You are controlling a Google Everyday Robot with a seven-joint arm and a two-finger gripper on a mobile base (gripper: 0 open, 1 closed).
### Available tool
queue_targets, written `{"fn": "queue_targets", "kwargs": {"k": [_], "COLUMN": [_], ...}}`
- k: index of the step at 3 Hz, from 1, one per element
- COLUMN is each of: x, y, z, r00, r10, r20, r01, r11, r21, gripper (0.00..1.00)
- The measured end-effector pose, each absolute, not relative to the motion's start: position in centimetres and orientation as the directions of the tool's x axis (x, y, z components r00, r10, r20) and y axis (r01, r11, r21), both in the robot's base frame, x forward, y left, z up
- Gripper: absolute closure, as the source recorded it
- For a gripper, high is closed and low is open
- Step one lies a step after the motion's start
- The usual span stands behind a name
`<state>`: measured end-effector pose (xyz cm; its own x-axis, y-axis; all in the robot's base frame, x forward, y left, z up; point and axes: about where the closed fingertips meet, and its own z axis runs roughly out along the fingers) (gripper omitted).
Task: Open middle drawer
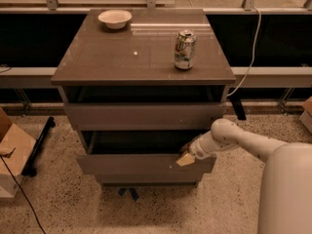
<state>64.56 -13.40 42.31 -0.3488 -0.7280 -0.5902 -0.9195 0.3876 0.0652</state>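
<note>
The grey-brown cabinet [141,57] stands in the middle of the camera view. Its middle drawer [141,165] is pulled out toward me, with a dark gap showing above its flat front panel. My gripper [186,156] sits at the top edge of that panel, toward its right end, at the tip of the white arm [243,140] that reaches in from the right. The top drawer front [144,115] stands slightly out from the cabinet. The bottom drawer front [146,179] shows as a thin strip below the middle one.
A white bowl [114,18] and a drink can [185,49] stand on the cabinet top. A cardboard box [12,150] and a black bar [39,145] lie on the speckled floor at left. A white cable [248,52] hangs at right. A rail runs behind.
</note>
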Motion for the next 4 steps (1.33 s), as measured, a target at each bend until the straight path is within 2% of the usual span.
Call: {"fn": "queue_targets", "kwargs": {"k": [1,4], "x": [62.0,57.8], "y": [-13.6,-14.0], "z": [42.9,44.0], "r00": [-0.369,-0.403], "r10": [-0.737,-0.748], "r20": [-0.566,-0.527], "r01": [-0.917,-0.909], "r11": [0.387,0.392], "r21": [0.093,0.140], "gripper": [0.84,0.14]}}
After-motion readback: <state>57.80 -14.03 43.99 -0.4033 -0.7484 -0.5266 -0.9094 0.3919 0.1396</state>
